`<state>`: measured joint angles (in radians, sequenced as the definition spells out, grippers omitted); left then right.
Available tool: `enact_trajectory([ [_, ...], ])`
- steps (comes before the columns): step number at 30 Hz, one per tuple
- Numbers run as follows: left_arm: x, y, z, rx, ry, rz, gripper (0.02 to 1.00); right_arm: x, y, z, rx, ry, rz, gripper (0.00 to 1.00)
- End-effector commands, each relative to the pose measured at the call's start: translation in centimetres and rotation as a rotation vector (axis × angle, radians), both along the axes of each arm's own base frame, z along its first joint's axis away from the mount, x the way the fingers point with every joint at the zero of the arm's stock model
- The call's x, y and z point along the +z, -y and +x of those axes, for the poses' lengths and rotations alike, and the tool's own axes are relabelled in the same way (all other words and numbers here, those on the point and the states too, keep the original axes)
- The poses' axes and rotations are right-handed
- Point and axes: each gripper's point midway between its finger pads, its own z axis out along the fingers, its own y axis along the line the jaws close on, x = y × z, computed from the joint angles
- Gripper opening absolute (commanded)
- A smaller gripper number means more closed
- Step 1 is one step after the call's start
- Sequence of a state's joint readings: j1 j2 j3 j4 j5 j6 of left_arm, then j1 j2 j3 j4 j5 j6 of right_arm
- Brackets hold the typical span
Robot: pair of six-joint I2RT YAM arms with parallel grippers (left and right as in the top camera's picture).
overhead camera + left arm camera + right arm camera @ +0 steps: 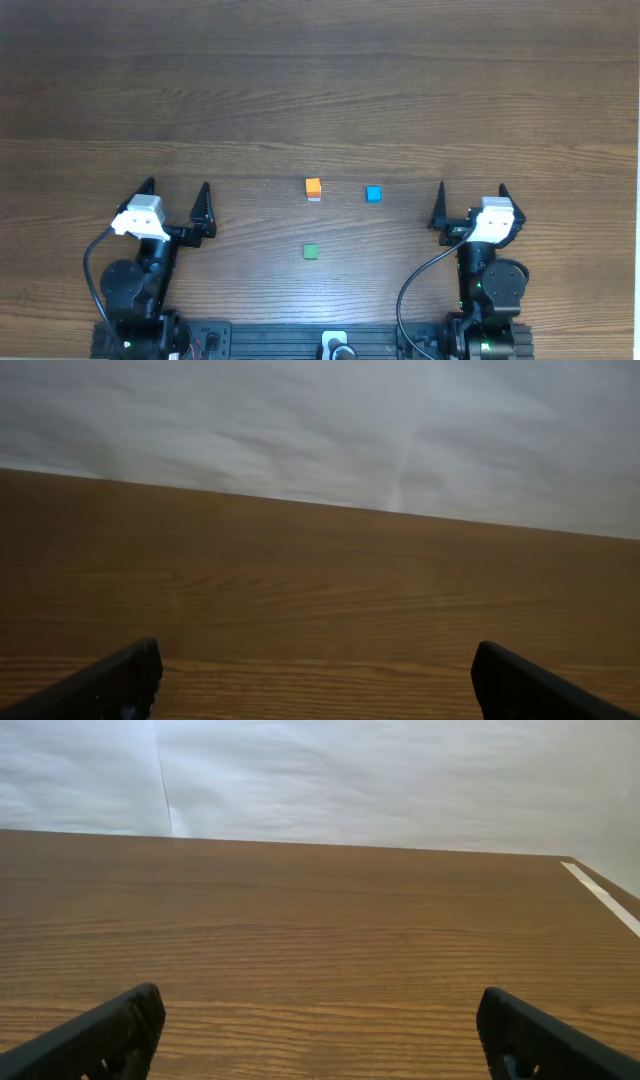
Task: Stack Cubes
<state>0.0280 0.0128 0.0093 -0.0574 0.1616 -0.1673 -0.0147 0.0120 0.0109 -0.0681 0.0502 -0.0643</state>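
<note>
Four small cubes lie on the wooden table in the top view. An orange cube (313,187) sits on a pale pink one near the middle, a blue cube (373,194) just to its right, and a green cube (310,252) closer to the arms' bases. My left gripper (178,191) rests open at the left, well apart from the cubes. My right gripper (471,191) stands open at the right, a short way right of the blue cube. Both wrist views show dark fingertips (120,680) (110,1035) spread wide over bare wood, nothing between them.
The wooden table (320,90) stretches wide and bare beyond the cubes. A pale wall (400,780) rises behind the table's far edge. A light strip (600,895) runs along the table's right side.
</note>
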Motion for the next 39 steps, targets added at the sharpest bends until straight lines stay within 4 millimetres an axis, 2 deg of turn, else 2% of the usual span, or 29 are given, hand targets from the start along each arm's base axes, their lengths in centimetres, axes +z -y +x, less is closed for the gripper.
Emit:
enact_trajectory([
  [1, -0.1, 0.3, -0.1, -0.019, 0.003, 0.017, 0.998, 1.5, 0.4, 0.0, -0.02, 0.07, 0.028, 0.991],
  [4, -0.1, 0.3, -0.1, -0.019, 0.003, 0.017, 1.0, 2.4, -1.0, 0.1, 0.059, 0.109, 0.157, 0.993],
  [7, -0.1, 0.3, -0.1, -0.019, 0.003, 0.017, 1.0, 3.4, -3.3, -0.1, 0.193, 0.134, 0.274, 0.989],
  [10, -0.1, 0.3, -0.1, -0.019, 0.003, 0.017, 1.0, 5.0, -6.5, -1.1, 0.392, 0.156, 0.354, 0.993],
  [14, -0.1, 0.3, -0.1, -0.019, 0.003, 0.017, 1.0, 7.4, -9.4, -2.8, 0.596, 0.187, 0.429, 0.993],
  [18, -0.1, 0.3, -0.1, -0.019, 0.003, 0.017, 0.998, 9.6, -10.7, -4.2, 0.695, 0.199, 0.455, 0.991],
  [22, -0.1, 0.3, -0.1, -0.019, 0.003, 0.017, 1.0, 12.0, -10.8, -4.6, 0.693, 0.166, 0.448, 0.993],
  [27, -0.1, 0.3, -0.1, -0.019, 0.003, 0.017, 1.0, 14.1, -11.0, -3.1, 0.671, 0.009, 0.454, 0.991],
  [31, -0.1, 0.3, -0.1, -0.019, 0.003, 0.017, 1.0, 12.9, -11.1, -0.4, 0.617, -0.259, 0.509, 0.991],
  [35, -0.1, 0.3, -0.1, -0.019, 0.003, 0.017, 1.0, 9.4, -10.2, 1.6, 0.475, -0.559, 0.505, 0.991],
  [39, -0.1, 0.3, -0.1, -0.019, 0.003, 0.017, 1.0, 7.4, -12.0, 2.2, 0.453, -0.749, 0.447, 0.993],
])
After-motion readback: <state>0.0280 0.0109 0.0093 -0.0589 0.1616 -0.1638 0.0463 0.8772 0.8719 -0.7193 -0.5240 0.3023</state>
